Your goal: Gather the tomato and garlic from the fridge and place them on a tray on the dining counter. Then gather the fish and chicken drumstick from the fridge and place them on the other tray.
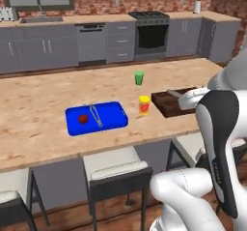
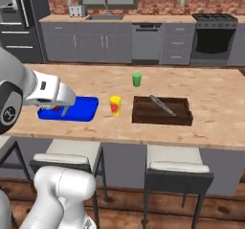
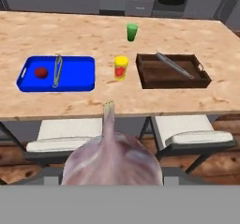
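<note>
A pale, purple-streaked garlic bulb (image 3: pixel 111 160) sits close against the hand camera, stem pointing up, held in front of the light wooden dining counter (image 3: pixel 56 35); its body hides the finger tips, so the gripper appears clamped on it, though the contact itself cannot be seen. On the counter, a small red tomato (image 3: pixel 41 72) lies in the left part of a blue rectangular plastic tray (image 3: pixel 77 75), with a pair of metal tongs (image 3: pixel 57 70) lying in the same tray just beside the tomato. To the right of the blue tray stands a yellow container with a red label (image 3: pixel 121 67), and beyond it, farther back on the counter, a small green cup (image 3: pixel 132 32). Right of the yellow container sits a dark brown wooden tray (image 3: pixel 149 75) holding a long metal utensil (image 3: pixel 174 65) laid diagonally. Two grey-cushioned stools (image 3: pixel 70 135) stand under the near edge of the counter. Behind the counter, the base views show grey cabinets, a black oven (image 1: pixel 152 36) and a red brick wall.
</note>
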Robot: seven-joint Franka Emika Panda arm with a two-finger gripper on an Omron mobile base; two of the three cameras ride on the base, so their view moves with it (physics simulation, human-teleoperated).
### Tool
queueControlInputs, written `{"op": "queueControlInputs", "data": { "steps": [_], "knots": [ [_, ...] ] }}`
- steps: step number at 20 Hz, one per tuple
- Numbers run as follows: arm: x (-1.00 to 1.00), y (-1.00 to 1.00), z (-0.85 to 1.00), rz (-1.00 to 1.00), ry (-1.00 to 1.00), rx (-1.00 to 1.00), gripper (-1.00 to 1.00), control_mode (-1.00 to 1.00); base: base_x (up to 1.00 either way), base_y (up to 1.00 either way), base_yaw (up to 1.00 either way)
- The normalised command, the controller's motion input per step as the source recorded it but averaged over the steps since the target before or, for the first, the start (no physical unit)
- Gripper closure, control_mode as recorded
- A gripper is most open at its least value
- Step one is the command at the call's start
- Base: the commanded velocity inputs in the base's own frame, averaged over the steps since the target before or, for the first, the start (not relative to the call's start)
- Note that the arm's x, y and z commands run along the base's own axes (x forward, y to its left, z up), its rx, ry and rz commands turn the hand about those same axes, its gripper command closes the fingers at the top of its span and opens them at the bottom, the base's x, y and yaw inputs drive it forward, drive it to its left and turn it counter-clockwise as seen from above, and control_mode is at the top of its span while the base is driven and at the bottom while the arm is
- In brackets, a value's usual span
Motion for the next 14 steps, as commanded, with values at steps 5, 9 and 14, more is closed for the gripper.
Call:
{"op": "queueControlInputs", "data": {
  "steps": [5,9,14],
  "knots": [
    [0.0,0.0,0.0,0.0,0.0,0.0,1.0,1.0,0.11,0.0,0.22],
    [0.0,0.0,0.0,0.0,0.0,0.0,1.0,1.0,0.07,0.28,0.0],
    [0.0,0.0,0.0,0.0,0.0,0.0,1.0,1.0,0.04,0.65,0.01]
  ]
}}
